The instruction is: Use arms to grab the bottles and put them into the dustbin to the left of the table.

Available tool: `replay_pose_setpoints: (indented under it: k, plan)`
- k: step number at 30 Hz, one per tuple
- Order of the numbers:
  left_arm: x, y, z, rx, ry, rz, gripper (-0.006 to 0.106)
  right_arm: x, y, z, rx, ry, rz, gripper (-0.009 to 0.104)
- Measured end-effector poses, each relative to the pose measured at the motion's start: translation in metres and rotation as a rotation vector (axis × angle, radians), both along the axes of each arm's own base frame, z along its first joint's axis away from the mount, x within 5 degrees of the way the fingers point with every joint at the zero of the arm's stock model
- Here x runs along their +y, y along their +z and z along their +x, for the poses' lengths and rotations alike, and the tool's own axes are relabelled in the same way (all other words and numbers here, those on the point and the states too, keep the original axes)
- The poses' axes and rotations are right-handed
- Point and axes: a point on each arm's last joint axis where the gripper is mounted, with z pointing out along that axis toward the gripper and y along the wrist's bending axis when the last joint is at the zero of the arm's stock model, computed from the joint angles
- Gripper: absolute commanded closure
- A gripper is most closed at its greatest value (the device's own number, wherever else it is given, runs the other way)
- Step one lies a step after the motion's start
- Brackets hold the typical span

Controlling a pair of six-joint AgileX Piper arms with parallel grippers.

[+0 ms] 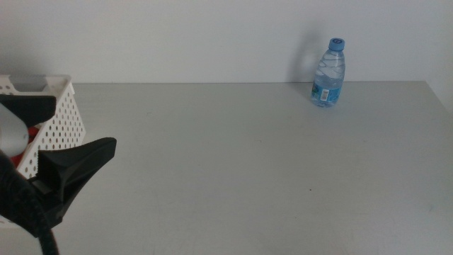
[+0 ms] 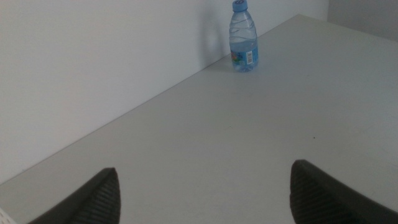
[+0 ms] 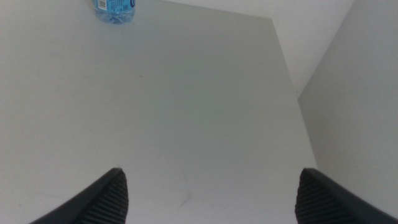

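A small clear water bottle with a blue cap (image 1: 329, 74) stands upright on the right of the table (image 1: 241, 163), close to the back wall. It also shows in the left wrist view (image 2: 244, 40), and its base shows in the right wrist view (image 3: 115, 7). The white perforated dustbin (image 1: 60, 106) stands at the left edge, with something red (image 1: 32, 134) inside it. My left gripper (image 1: 83, 127) is open and empty beside the dustbin, far from the bottle; its jaws stand wide apart (image 2: 205, 193). My right gripper (image 3: 211, 193) is open and empty, out of the middle view. The yellow tea bottle is not visible.
A white wall runs along the table's far edge. The table's right edge (image 3: 292, 87) lies well to the right of the bottle. The grey tabletop stretches between the dustbin and the bottle.
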Motion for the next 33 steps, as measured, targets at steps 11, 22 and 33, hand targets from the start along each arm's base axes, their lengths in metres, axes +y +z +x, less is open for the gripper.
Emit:
replay_pose_setpoints:
  k: [11, 22, 33]
  plan:
    - [0.0, 0.0, 0.0, 0.0, 0.0, 0.0, 0.007, 0.001, 0.026, 0.103, -0.157, 0.118, -0.002, 0.001]
    - [0.0, 0.0, 0.0, 0.001, 0.0, 0.001, 0.007, 0.005, 0.008, 0.173, -0.283, 0.198, 0.134, 0.001]
    - [0.0, 0.0, 0.0, -0.001, 0.001, 0.004, 0.007, 0.026, -0.032, 0.229, -0.449, 0.339, 0.231, 0.001]
